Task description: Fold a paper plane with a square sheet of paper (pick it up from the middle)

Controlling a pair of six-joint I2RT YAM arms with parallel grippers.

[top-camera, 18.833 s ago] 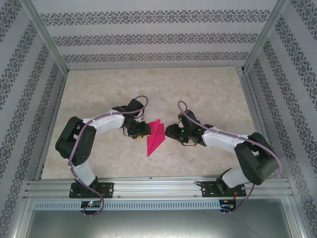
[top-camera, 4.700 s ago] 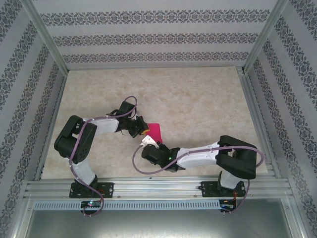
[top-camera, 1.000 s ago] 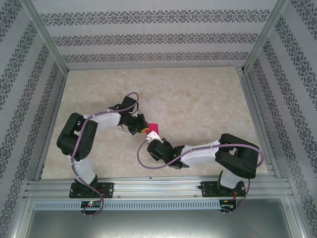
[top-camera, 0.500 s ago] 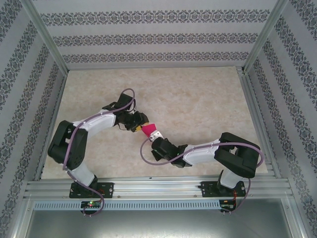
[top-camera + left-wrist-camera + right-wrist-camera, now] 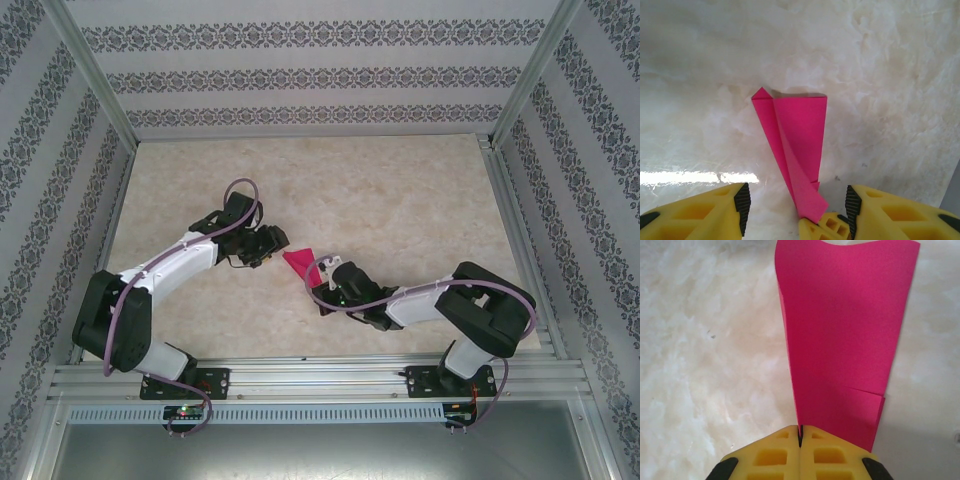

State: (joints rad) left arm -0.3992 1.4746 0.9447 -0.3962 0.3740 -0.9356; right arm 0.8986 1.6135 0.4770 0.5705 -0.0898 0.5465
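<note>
Right pincer (image 5: 800,436): pressed together on the narrow end of the paper plane (image 5: 840,325), the sole grip on it. Left pincer (image 5: 797,207): spread, one yellow finger on either side of the fold, touching nothing. Paper plane: magenta, folded narrow, near the middle of the table (image 5: 420,190), with the left pincer at its 10 o'clock and the right pincer at its 4 o'clock. Hazards, in my judgement: a one-ended pinch lets thin paper droop or twist. The folded layers may spring apart. A left pincer closing off-line could crumple the crease or tug the piece free.
</note>
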